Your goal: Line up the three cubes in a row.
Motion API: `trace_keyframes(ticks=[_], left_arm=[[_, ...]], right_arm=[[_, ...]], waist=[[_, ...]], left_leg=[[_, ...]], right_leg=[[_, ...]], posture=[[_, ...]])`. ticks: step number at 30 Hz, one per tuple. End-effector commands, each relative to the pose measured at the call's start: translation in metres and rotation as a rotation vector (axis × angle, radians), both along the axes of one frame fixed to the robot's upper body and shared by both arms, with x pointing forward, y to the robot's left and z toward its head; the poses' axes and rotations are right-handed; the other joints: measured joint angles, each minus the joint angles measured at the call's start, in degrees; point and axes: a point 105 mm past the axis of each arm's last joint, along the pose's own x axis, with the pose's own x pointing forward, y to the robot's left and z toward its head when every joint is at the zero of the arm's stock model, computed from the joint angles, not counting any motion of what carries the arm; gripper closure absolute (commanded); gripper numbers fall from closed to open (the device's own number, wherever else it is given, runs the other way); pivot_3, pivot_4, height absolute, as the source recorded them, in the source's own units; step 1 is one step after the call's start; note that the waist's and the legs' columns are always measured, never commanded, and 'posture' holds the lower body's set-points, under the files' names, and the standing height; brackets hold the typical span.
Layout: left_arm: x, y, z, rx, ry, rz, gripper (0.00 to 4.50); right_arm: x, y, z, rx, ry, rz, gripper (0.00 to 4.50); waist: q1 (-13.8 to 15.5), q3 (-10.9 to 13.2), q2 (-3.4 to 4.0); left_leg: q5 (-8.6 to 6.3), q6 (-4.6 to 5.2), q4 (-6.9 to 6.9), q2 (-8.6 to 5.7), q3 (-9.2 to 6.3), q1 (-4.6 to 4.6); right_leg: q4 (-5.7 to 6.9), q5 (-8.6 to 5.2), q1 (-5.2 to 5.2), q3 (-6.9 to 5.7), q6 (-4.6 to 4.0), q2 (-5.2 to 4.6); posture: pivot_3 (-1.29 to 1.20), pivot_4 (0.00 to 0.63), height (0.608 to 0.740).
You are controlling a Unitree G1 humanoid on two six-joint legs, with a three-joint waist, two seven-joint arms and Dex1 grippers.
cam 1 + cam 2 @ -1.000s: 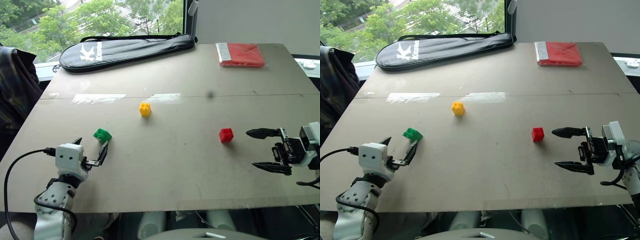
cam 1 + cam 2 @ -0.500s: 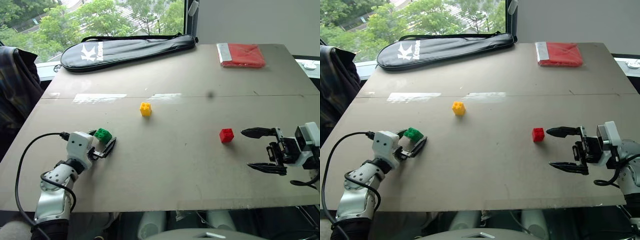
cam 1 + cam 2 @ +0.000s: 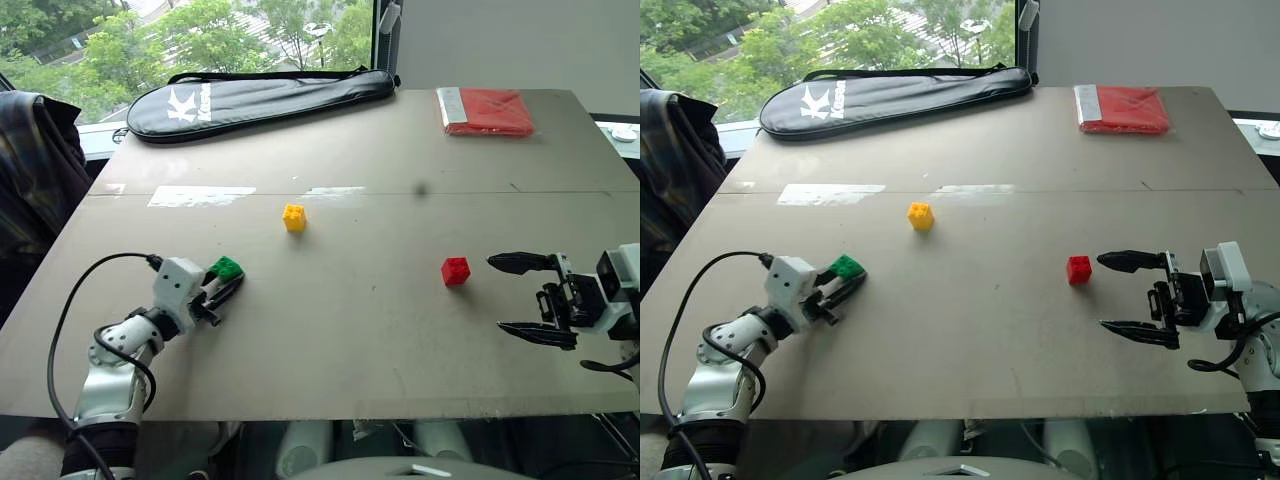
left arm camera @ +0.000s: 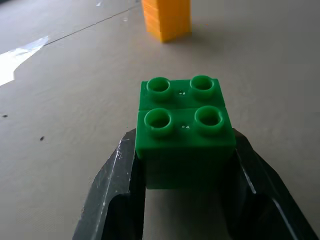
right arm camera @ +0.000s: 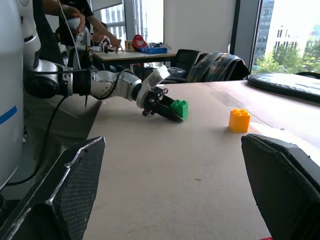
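Left gripper (image 3: 226, 288) jaws clamped on green cube (image 3: 227, 268); right gripper (image 3: 522, 296) jaws apart; yellow cube (image 3: 294, 217), red cube (image 3: 455, 271) unaligned.

Two arms low over the table's near edge

The left gripper (image 3: 226, 288) was clamped on the green cube (image 3: 227, 268) (fingers pressing both its sides); the right gripper (image 3: 523, 297) pointed inward, its fingers spread wide and holding nothing.

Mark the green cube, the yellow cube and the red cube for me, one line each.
green cube (image 4: 184, 131), left wrist view, on its studded top face.
yellow cube (image 3: 294, 217), left eye view, on its front face.
red cube (image 3: 455, 271), left eye view, on the middle of the brick.
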Motion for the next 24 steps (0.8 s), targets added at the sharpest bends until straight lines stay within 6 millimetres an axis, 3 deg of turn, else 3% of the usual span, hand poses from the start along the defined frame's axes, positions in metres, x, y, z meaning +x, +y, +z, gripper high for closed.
trace_keyframes(ticks=[1,7,13,19,24], left_arm=[[0.007,-0.032,0.019,0.04,-0.036,-0.186,3.18],[0.028,-0.125,0.022,0.107,-0.033,-0.566,3.18],[0.049,-0.192,0.023,0.116,0.011,-0.744,3.18],[0.051,-0.216,0.018,0.136,0.034,-0.811,3.18],[0.048,-0.221,0.011,0.144,0.069,-0.825,3.18]], right_arm=[[-0.003,-0.007,0.005,-0.008,-0.027,0.003,0.0],[-0.002,-0.01,0.0,0.001,-0.026,-0.052,0.0],[-0.007,-0.017,-0.002,-0.002,-0.026,-0.125,0.0],[-0.014,-0.027,-0.005,-0.011,-0.011,-0.19,0.0],[-0.015,-0.033,-0.008,-0.013,-0.009,-0.225,0.0]], waist=[[-0.28,0.0,0.0],[-0.31,0.01,-0.02],[-0.4,0.08,-0.12],[-0.76,0.08,-0.12],[-0.66,0.11,-0.15]], left_leg=[[0.0,0.0,0.0,0.0,0.02,0.02],[0.01,0.0,0.01,-0.14,0.15,0.01],[0.01,0.01,0.01,-0.14,0.26,-0.03],[0.0,0.02,0.0,-0.11,0.26,-0.03],[0.0,0.02,0.0,-0.11,0.25,-0.04]], right_leg=[[0.0,0.0,0.0,0.02,0.0,0.0],[0.01,0.01,0.04,-0.03,0.02,0.05],[0.02,0.01,0.0,-0.06,0.04,0.18],[0.0,0.0,-0.01,-0.02,0.05,0.24],[0.0,0.0,-0.01,-0.02,0.06,0.24]], posture=[[0.0,0.15,0.707],[0.0,0.15,0.707],[0.0,0.15,0.707],[0.0,0.15,0.707],[0.0,0.15,0.707]])
